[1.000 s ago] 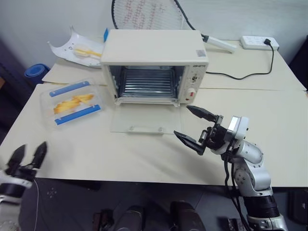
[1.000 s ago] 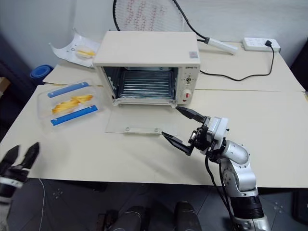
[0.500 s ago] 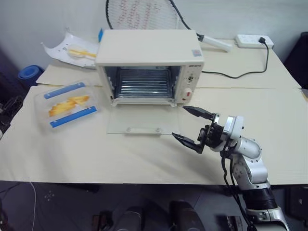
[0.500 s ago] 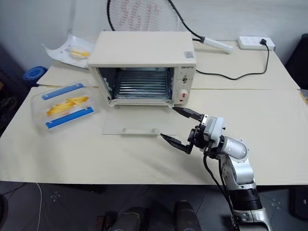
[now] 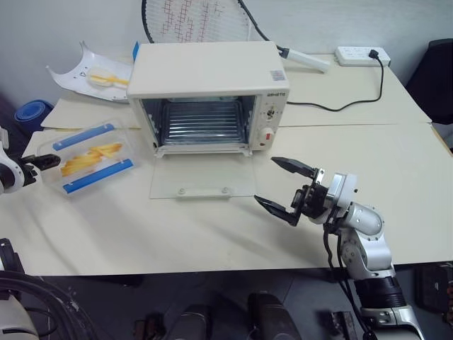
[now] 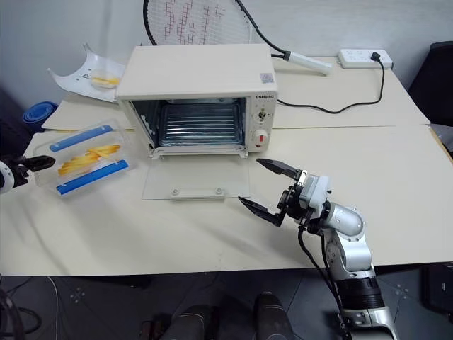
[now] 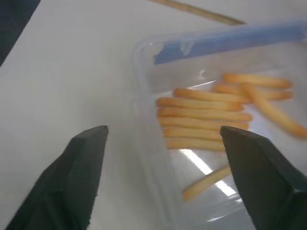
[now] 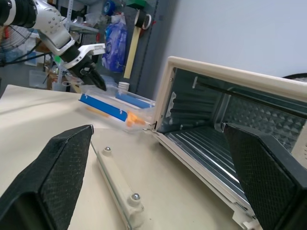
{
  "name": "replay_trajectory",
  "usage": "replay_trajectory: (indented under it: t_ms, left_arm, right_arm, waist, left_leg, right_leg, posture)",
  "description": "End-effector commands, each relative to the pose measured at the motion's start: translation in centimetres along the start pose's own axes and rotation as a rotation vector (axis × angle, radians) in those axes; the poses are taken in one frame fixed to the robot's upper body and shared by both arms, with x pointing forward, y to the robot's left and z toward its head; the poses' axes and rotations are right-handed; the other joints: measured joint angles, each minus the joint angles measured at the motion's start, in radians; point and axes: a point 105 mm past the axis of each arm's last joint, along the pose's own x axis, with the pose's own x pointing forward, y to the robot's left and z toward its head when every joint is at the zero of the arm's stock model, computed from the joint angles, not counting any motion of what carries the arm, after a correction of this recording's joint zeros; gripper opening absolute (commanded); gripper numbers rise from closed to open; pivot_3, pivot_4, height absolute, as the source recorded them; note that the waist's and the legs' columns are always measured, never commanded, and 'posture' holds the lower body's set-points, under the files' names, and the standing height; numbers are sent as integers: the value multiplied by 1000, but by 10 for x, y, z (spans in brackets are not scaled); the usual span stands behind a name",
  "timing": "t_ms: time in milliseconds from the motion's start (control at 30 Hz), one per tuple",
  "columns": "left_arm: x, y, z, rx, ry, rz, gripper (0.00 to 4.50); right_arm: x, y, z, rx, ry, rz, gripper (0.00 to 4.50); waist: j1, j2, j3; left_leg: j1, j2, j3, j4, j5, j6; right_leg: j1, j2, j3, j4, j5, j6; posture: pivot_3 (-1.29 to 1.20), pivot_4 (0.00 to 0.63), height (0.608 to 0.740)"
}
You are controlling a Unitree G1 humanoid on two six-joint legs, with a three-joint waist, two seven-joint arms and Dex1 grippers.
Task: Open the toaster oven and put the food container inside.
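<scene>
Reaching in from the table's left edge, the left gripper [image 7: 163, 172] sits spread at the short end of the clear plastic food container [image 5: 88, 149] with blue clips, probably lining up a grab. The cream-white boxy toaster oven [image 5: 209, 95] already has its glass door [image 5: 203, 178] dropped flat, and the right gripper [image 5: 284, 188] hangs spread and empty beside it, leaving the way in free.

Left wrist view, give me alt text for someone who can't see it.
The left end effector, fingers apart, hovers at one end of the clear food container on the cream table. Yellow food strips show through the lid, and a blue clip strip runs along one side.
</scene>
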Motion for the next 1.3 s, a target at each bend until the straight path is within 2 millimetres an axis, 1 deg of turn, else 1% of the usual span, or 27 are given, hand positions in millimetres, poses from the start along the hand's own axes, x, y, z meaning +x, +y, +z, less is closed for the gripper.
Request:
replay_trajectory:
  t_ms: [33,167,200,300,333,400,533,600,667,733,800,933,1033,1100,1300]
  left_arm:
    - [-7,8,13,6,-48,32,2623]
    - [-7,9,12,-45,-57,19,1408]
    - [-7,8,11,-57,-57,13,1015]
    - [-8,9,11,-66,-59,5,94]
    - [-9,9,13,-64,-65,0,3]
    - [-15,7,21,-60,-87,-30,3]
    - [-30,4,37,14,-106,-69,3]
    - [-45,-2,48,61,-111,-116,3]
    - [-55,-13,50,124,-81,-160,3]
    - [-62,-28,45,161,-44,-204,3]
    - [-67,-45,34,195,-4,-251,3]
    - [-77,-82,6,243,80,-317,3]
    - [-82,-115,-11,238,104,-398,3]
    - [-81,-133,-16,235,93,-427,3]
    - [-62,-180,-17,212,12,-465,3]
  right_arm:
    - [2,0,12,-39,-35,-10,4500]
    - [5,-1,12,-40,-33,-12,4500]
    - [6,-1,11,-40,-31,-11,4500]
    - [8,-2,10,-38,-29,-7,4500]
    - [9,-3,10,-38,-28,-5,4500]
    - [10,-3,10,-41,-24,0,4500]
    - [10,-4,11,-42,-21,3,4500]
    - [9,-4,11,-37,-13,5,4500]
    - [8,-5,10,-33,-4,6,4500]
    - [7,-6,9,-29,4,2,4500]
    - [5,-6,8,-26,16,0,4500]
    - [-1,-10,6,-24,41,-20,4500]
    - [-6,-11,6,-22,59,-37,4500]
    - [-8,-11,6,-22,65,-40,4500]
    - [-8,-7,8,-22,67,-68,4500]
  waist:
    - [1,0,0]
    - [3,-1,0]
    - [3,-1,0]
    - [2,-1,0]
    - [3,-1,0]
    - [3,-1,0]
    - [3,-3,-1]
    - [-1,-5,-1]
    - [-5,-6,-1]
    - [-4,-5,-1]
    - [-3,-5,0]
    - [5,-5,0]
    - [10,-5,0]
    - [9,-5,-1]
    - [6,-5,-1]
  left_leg:
    - [0,0,0,0,0,0]
    - [-1,0,0,1,0,0]
    - [-1,0,0,1,0,0]
    - [-1,0,0,1,0,0]
    - [-1,0,0,1,0,0]
    - [-1,0,0,1,0,0]
    - [-1,0,0,1,0,0]
    - [-2,0,0,1,0,0]
    - [-3,0,0,1,0,0]
    - [-3,0,0,1,0,0]
    - [-2,0,0,1,0,0]
    - [-3,0,-1,2,0,0]
    - [-3,0,-1,3,0,0]
    - [-3,0,-1,4,0,1]
    - [-2,0,0,4,-1,0]
  right_leg:
    - [0,0,0,0,0,0]
    - [0,0,0,1,0,0]
    - [0,0,0,1,0,0]
    - [0,0,0,1,0,0]
    - [-1,0,0,1,0,0]
    - [-1,0,0,1,0,0]
    - [-1,0,1,1,0,0]
    - [-2,0,1,1,0,0]
    - [-2,0,2,1,0,0]
    - [-3,-2,3,2,0,0]
    - [-2,-3,3,2,0,0]
    - [-2,-2,3,2,0,0]
    - [-1,-2,3,2,0,0]
    - [0,-2,3,1,0,0]
    - [0,-2,3,1,0,0]
  posture:
    - [0,150,740]
    - [0,150,740]
    - [0,150,740]
    - [0,150,740]
    - [0,150,740]
    - [0,150,740]
    - [0,150,740]
    - [0,150,740]
    - [0,150,740]
    - [0,150,740]
    - [0,150,740]
    - [0,150,740]
    - [0,150,740]
    - [0,150,740]
    - [0,150,740]
